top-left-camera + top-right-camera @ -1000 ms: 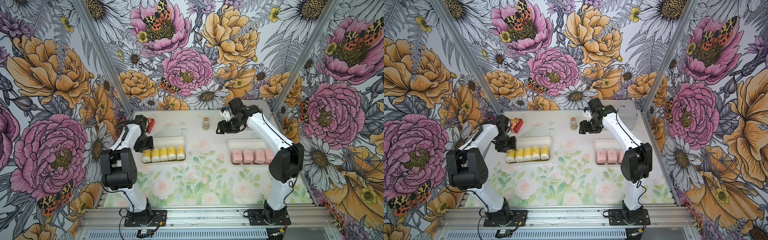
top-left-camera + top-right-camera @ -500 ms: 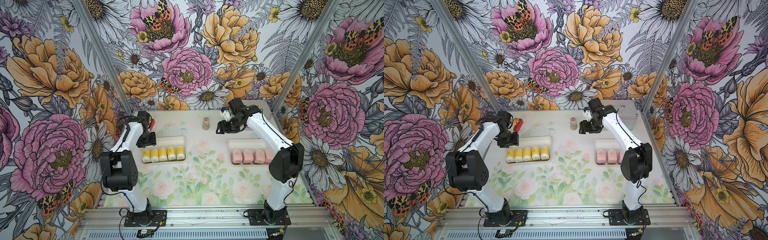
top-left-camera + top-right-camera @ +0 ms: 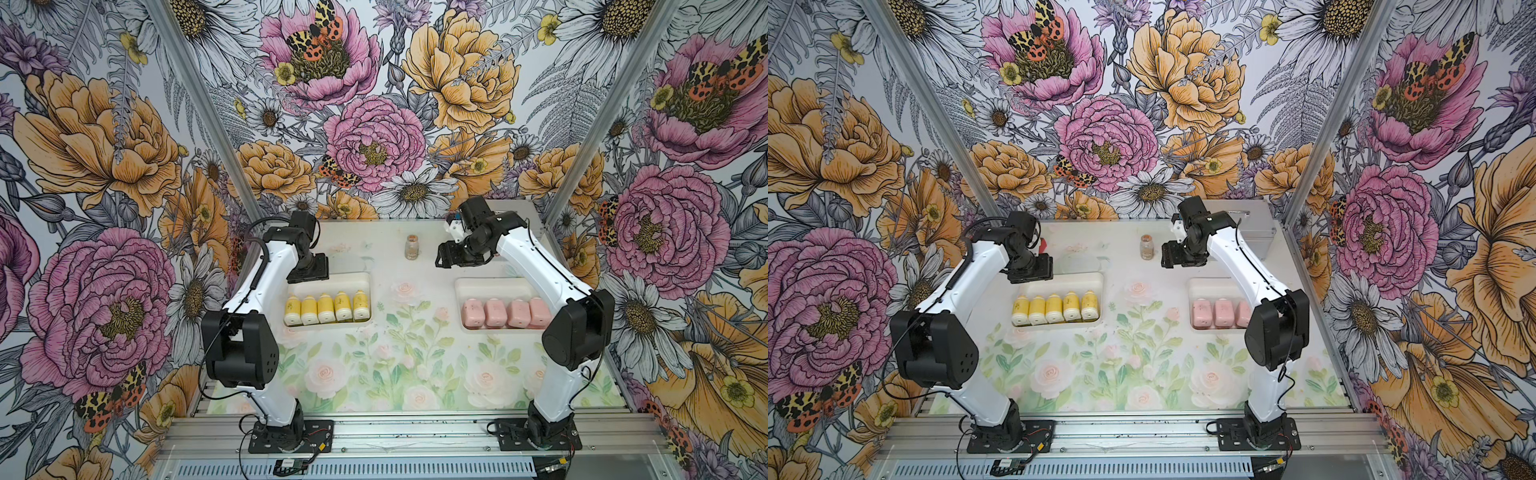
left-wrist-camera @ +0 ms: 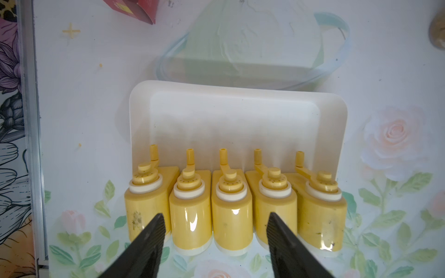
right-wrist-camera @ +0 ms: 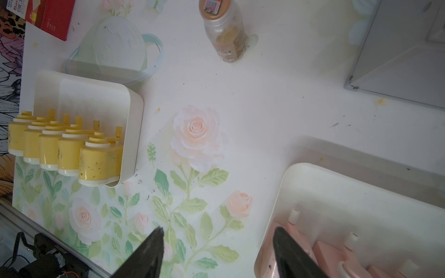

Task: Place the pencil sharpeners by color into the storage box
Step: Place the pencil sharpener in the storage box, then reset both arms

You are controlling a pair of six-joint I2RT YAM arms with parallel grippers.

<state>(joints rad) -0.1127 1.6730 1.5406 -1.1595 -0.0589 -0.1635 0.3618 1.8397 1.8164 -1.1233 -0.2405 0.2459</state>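
**Mia:** Flowers cover the walls and the table [image 3: 395, 374]! Where are the sharpeners?

**Sam:** Five yellow sharpeners [image 3: 326, 307] are in the left box [image 3: 332, 280], right under the left gripper [image 4: 215, 216]. Four pink sharpeners [image 3: 505, 313] are in the right box [image 3: 490, 286], under the right gripper [image 5: 219, 229] and a bit to its side.

**Mia:** Are the grippers holding anything?

**Sam:** No. Both have their fingers [image 4: 149, 240] spread wide, with nothing between them.

**Mia:** Which way do the yellow ones point?

**Sam:** They look laid flat, side by side and touching. Each long side crosses the line between the left gripper's fingers. The crank ends point away from the arm's base, and the white bottoms point toward it. The pink ones seem to run the same way, with their little white knobs to the back.

**Mia:** What could go wrong?

**Sam:** I think the sorting is done. If the left gripper dips, its fingers would land on top of bottles, because the row has no gaps. That could shove them crooked. Also, the jar [image 3: 411, 247] stands near the right gripper, so a sideways swing could knock it over.
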